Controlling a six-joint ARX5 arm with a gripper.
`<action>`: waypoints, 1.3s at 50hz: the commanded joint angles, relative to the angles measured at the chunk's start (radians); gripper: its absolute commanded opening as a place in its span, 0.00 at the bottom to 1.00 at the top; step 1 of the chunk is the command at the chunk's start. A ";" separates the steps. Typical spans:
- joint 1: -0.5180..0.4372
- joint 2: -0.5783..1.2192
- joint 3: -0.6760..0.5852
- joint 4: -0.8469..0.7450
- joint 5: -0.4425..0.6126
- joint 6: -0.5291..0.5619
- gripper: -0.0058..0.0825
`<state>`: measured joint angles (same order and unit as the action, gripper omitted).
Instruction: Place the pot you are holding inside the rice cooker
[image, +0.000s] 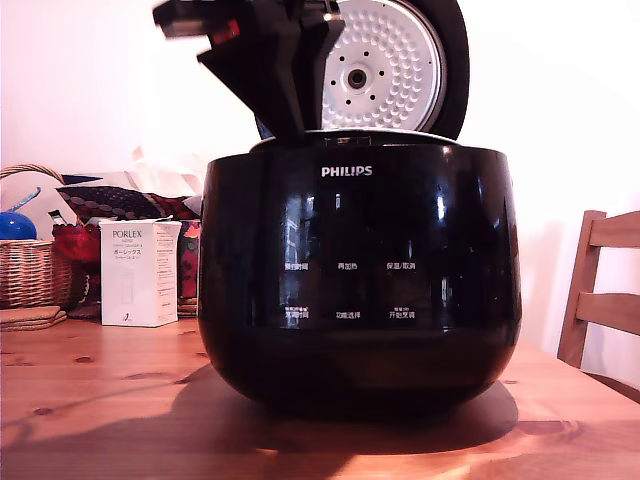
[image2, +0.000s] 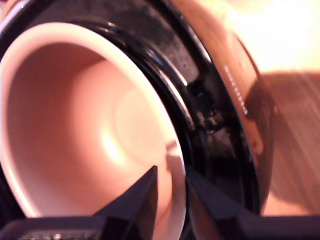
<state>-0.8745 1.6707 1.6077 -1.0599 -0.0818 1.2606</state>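
Observation:
The rice cooker (image: 360, 280), glossy black and marked PHILIPS, stands on the wooden table with its lid (image: 395, 65) raised, dimpled plate facing forward. In the wrist view the pot (image2: 75, 135) sits inside the cooker's black ring (image2: 220, 135), its interior looking pinkish in the light. My gripper (image2: 171, 172) straddles the pot's rim, one finger inside the wall and one outside, open around it. The exterior view has my gripper (image: 296, 122) reaching down behind the cooker's top edge on the exterior view's left. All but the pot's rim is hidden there by the cooker body.
A white PORLEX box (image: 140, 272) and a wicker basket (image: 30, 270) stand behind the cooker on the exterior view's left. A wooden chair (image: 600, 290) is at the exterior view's right. The raised lid stands close behind my arm.

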 joint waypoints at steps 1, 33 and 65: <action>-0.003 0.003 0.038 -0.002 -0.007 -0.004 0.24; -0.007 0.003 0.229 -0.151 -0.031 -0.316 0.04; 0.312 -0.023 0.229 0.014 0.266 -0.870 0.04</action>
<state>-0.5827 1.6707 1.8332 -1.0630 0.1539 0.4141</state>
